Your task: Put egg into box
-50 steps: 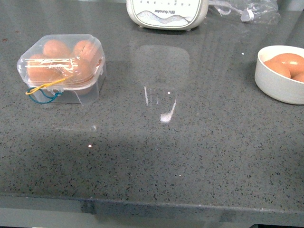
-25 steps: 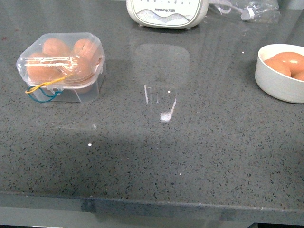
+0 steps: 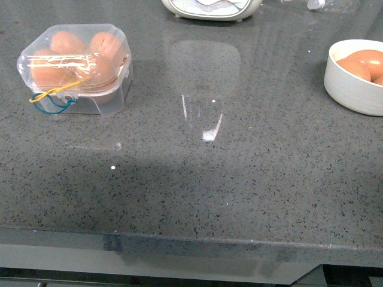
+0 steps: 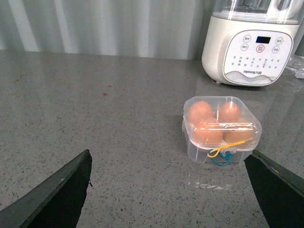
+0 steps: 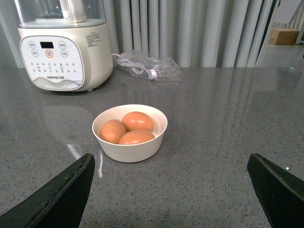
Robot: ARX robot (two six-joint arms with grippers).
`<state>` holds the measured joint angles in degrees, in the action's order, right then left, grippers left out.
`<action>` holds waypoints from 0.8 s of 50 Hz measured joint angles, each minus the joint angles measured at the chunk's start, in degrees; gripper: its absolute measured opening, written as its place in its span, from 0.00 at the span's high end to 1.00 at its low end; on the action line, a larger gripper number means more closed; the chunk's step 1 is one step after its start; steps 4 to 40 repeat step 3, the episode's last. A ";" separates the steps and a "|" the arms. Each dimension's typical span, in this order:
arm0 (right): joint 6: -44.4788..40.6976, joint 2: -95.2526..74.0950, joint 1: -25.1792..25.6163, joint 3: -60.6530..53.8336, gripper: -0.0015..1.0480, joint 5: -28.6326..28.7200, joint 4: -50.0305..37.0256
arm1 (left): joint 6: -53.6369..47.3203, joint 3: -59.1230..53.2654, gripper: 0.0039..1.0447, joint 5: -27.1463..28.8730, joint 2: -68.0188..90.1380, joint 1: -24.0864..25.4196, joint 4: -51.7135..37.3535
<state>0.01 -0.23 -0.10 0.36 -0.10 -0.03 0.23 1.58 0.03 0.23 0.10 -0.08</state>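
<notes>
The clear plastic box (image 3: pixel 75 66) stands at the far left of the grey counter with its lid shut over several brown eggs, yellow and blue elastic loops (image 3: pixel 51 100) hanging at its front. It also shows in the left wrist view (image 4: pixel 222 128). Three brown eggs (image 5: pixel 129 129) lie in a round white bowl (image 5: pixel 129 146); the bowl is at the right edge in the front view (image 3: pixel 353 88). My left gripper (image 4: pixel 171 190) is open and empty, short of the box. My right gripper (image 5: pixel 171 190) is open and empty, short of the bowl. Neither arm shows in the front view.
A white Joyoung blender base (image 4: pixel 251 52) stands at the back of the counter behind the box, also in the right wrist view (image 5: pixel 61 57). A clear bag with a cable (image 5: pixel 149 69) lies beside it. The counter's front edge (image 3: pixel 191 242) runs along the bottom.
The front view has shifted: box, bowl and blender sit a little higher in the picture than a second ago. Nothing on the counter has moved relative to the rest.
</notes>
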 joint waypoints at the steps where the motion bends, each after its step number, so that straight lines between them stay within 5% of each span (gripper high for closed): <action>1: 0.00 0.00 0.00 0.00 0.07 0.00 0.00 | 0.00 0.00 0.06 0.00 0.00 0.00 0.00; 40: 0.00 0.00 0.00 0.00 0.07 0.00 0.00 | 0.00 0.00 0.06 0.00 0.00 0.00 0.00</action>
